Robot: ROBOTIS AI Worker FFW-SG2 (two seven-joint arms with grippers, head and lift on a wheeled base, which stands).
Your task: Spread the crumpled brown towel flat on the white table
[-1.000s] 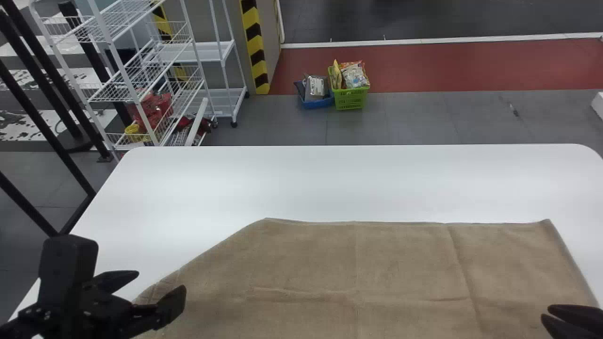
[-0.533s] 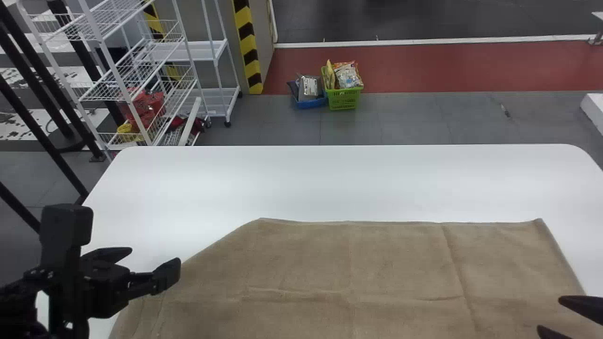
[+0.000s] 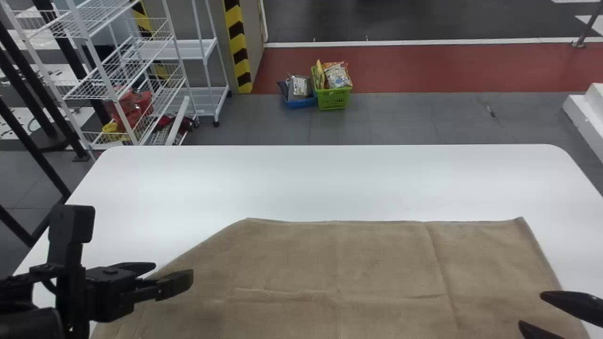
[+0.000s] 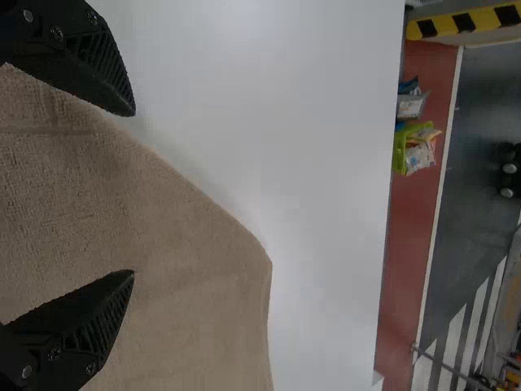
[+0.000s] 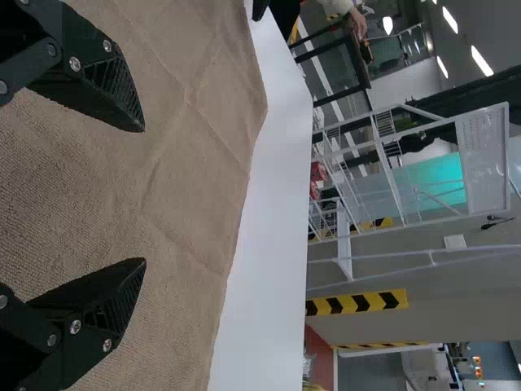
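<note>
1. Fingers (image 3: 176, 285) of the left gripper (image 3: 174, 274) stand wide apart, out at the towel's left part, with one tip by its slanting edge and the other over the cloth (whether either touches it, I cannot tell).
2. Wide apart too are those of the right gripper (image 3: 530, 310), above the cloth near its right edge.
3. Brown towel (image 3: 377, 263) lies spread over the near part of the white bench (image 3: 330, 183), its far edge running nearly straight across.
4. At the far left, that edge turns at a blunt corner and slants back toward the robot (a cut-off look, that side).
5. Low creases cross the cloth: one runs from the far edge toward the near side at the right, another sideways through the middle.
6. Beyond the bench, a green basket (image 3: 333, 100) of packets sits on the floor (image 3: 400, 122) just beside a blue basket (image 3: 301, 103); farther left stands a white wire rack (image 3: 102, 70).
</note>
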